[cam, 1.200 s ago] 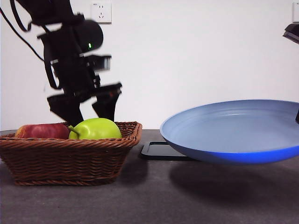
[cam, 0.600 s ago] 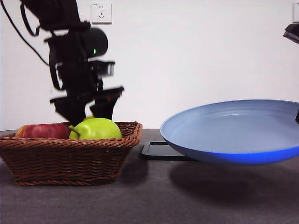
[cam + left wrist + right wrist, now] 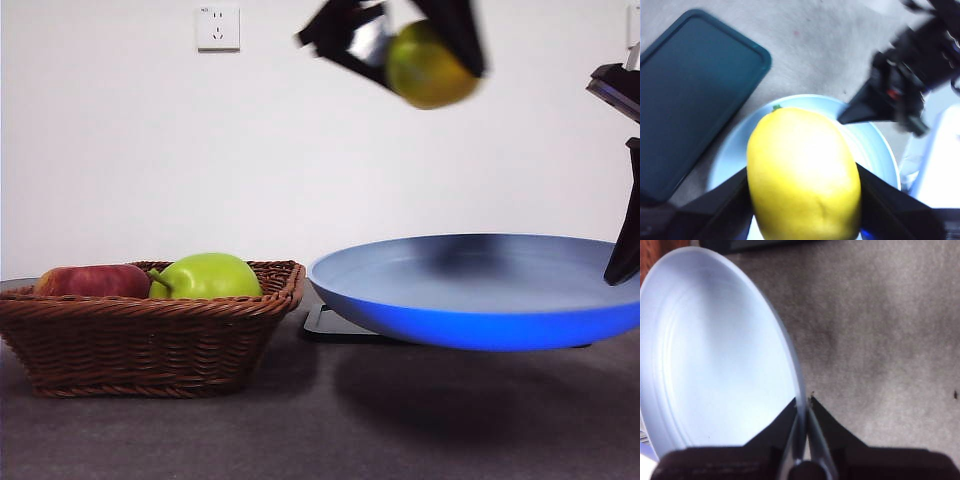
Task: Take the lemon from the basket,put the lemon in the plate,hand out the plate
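My left gripper [image 3: 425, 45] is shut on the lemon [image 3: 430, 65], a yellow-green fruit, and holds it high above the light blue plate [image 3: 480, 290]. In the left wrist view the lemon [image 3: 802, 175] sits between the jaws, directly over the plate [image 3: 872, 145]. My right gripper [image 3: 802, 407] is shut on the plate's rim [image 3: 790, 360] and holds the plate above the table; it shows at the right edge of the front view [image 3: 625, 240]. The wicker basket [image 3: 150, 335] stands at the left with a red apple [image 3: 90, 281] and a green pear-like fruit [image 3: 207, 277] in it.
A flat black tray [image 3: 340, 325] lies on the grey table behind and under the plate; it also shows in the left wrist view [image 3: 690, 95]. A wall socket [image 3: 218, 27] is on the white wall behind.
My left gripper has risen out of the basket with the lemon and swung right to above the plate. The plate has shifted a little to the left.
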Available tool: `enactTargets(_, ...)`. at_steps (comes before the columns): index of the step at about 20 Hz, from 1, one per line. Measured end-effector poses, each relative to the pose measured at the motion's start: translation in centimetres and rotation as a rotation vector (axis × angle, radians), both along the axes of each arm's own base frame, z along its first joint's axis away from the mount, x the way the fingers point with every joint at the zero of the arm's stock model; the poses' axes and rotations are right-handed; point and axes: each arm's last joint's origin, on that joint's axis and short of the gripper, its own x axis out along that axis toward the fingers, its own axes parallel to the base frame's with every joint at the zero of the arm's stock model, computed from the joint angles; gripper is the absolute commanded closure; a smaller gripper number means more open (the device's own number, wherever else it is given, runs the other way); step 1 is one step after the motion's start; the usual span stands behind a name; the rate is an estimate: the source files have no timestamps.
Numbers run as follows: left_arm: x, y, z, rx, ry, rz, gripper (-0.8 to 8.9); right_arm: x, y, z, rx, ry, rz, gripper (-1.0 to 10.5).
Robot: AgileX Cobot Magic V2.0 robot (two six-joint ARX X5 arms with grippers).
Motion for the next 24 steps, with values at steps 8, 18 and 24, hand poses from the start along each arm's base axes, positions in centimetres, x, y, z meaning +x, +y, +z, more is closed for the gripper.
enactTargets(8,-1.6,-4.0,-4.2,0.128,-0.023,-0.041,6.09,0.0,-0.1,0.1,0.058,-0.001,0.019,9.4)
enactTargets(18,-0.7,-4.9,-7.4,0.223,0.004,-0.019,5.02,0.2,-0.9,0.2,0.108,0.004,-0.004,9.4)
enactTargets(24,-0.6,-4.8,-7.6,0.237,0.012,-0.017,4.12,0.2,-1.5,0.2,0.116,0.004,-0.029,9.4)
